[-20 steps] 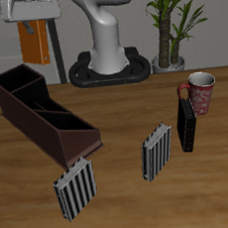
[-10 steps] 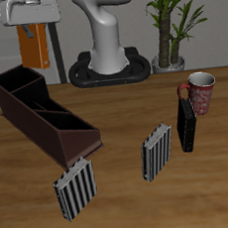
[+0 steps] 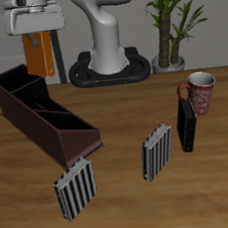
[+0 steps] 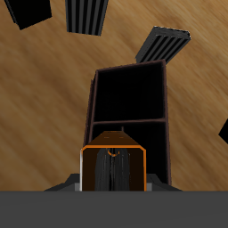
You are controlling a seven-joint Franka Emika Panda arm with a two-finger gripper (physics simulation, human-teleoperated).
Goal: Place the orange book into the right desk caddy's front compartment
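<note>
While I hang high above the table (image 3: 125, 195), my gripper (image 3: 35, 33) has its two fingers clamped on the top end of the orange book (image 3: 39, 54), which dangles upright beneath them, clear of everything. Taking the right desk caddy (image 3: 41, 114) as my landmark, the book hovers in the air above the caddy's back end, the end farthest from the table's front edge, and touches no part of it. Looking down my own wrist, I see the book's orange-edged end (image 4: 113, 166) close below me, and beyond it the caddy's dark open compartments (image 4: 130, 107) split by a cross divider. Just past the caddy's front end stands one grey-and-black striped slab (image 3: 75, 188), and a second striped slab (image 3: 157, 150) stands a little farther off along the table. Well apart from the caddy, a black book (image 3: 188, 124) stands upright in front of a red mug (image 3: 200, 94). A potted plant (image 3: 171, 20) stands behind them.
</note>
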